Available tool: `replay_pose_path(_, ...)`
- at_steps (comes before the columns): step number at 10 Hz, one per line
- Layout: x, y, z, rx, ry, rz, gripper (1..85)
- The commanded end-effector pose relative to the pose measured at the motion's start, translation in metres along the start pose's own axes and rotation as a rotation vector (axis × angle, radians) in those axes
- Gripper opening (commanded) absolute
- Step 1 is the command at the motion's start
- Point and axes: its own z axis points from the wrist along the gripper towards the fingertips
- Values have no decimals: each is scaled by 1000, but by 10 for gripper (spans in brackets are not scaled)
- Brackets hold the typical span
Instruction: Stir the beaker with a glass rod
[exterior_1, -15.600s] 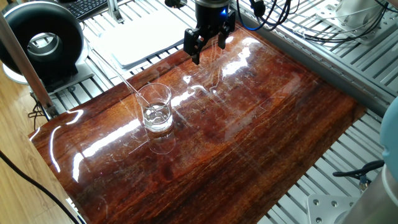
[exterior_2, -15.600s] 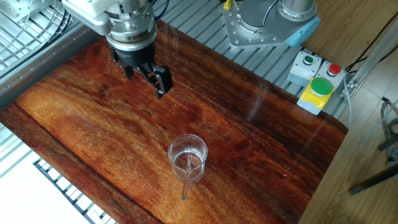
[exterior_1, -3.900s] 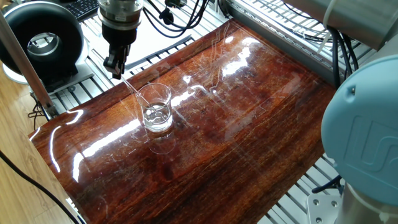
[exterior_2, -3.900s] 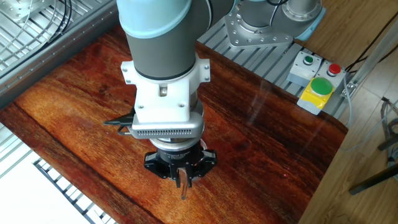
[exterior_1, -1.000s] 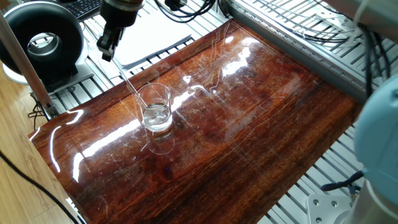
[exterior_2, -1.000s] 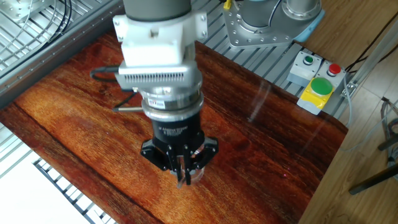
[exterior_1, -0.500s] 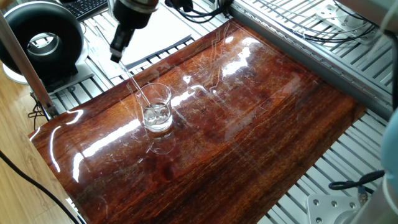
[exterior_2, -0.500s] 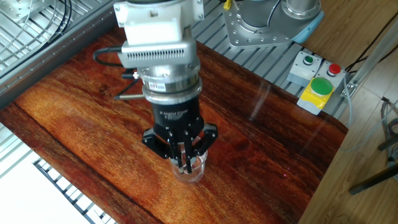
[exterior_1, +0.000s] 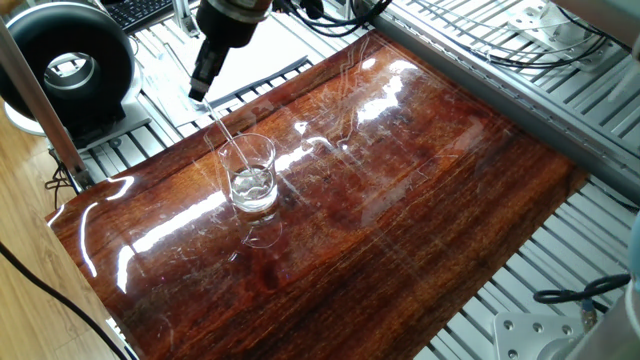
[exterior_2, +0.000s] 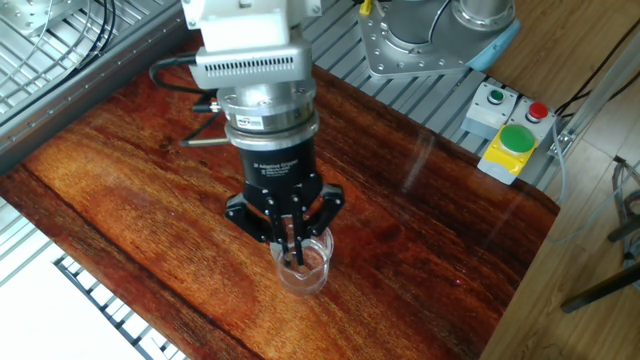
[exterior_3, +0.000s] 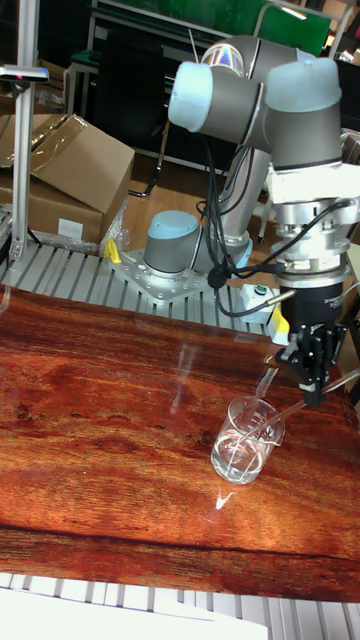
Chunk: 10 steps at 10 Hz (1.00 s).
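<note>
Beaker (exterior_1: 251, 176): clear glass, upright on the polished wooden table (exterior_1: 420, 200), left of centre in one fixed view, low centre in the other fixed view (exterior_2: 303, 268), lower right of centre in the tall fixed view (exterior_3: 246, 438); a little clear liquid at the bottom; flared rim catching light.

Glass rod (exterior_1: 222, 135): thin, transparent, tilted; lower end inside the beaker, upper end rising toward the upper left of one fixed view into the gripper; in the tall fixed view (exterior_3: 284, 412) it leans from the beaker up to the right; in the other fixed view it is mostly hidden by the gripper.

Gripper (exterior_1: 201, 88): black, two-fingered, near the top edge of one fixed view, above and left of the beaker; fingers drawn together and clamped on the upper end of the glass rod; in the other fixed view (exterior_2: 293, 258) it hangs directly over the beaker mouth, fingertips at rim level; in the tall fixed view (exterior_3: 312, 395) it sits just right of and above the beaker.

Control box (exterior_2: 510, 130): yellow and grey, green button and red button, right of the other fixed view, off the table.

Cardboard box (exterior_3: 62, 180): upper left of the tall fixed view, on the floor behind the table.

Black round device (exterior_1: 68, 68): upper left corner of one fixed view, beside the table.
</note>
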Motion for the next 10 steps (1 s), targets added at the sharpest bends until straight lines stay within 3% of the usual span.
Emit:
replay_pose_path(1,1,-10,0,2,-24,-25,10)
replay_pose_path(4,-17,-20,13,22,-39,-15,10)
replay_pose_path(6,-25,-16,24,33,-47,19,10)
replay_pose_path(10,-17,0,20,38,-51,37,10)
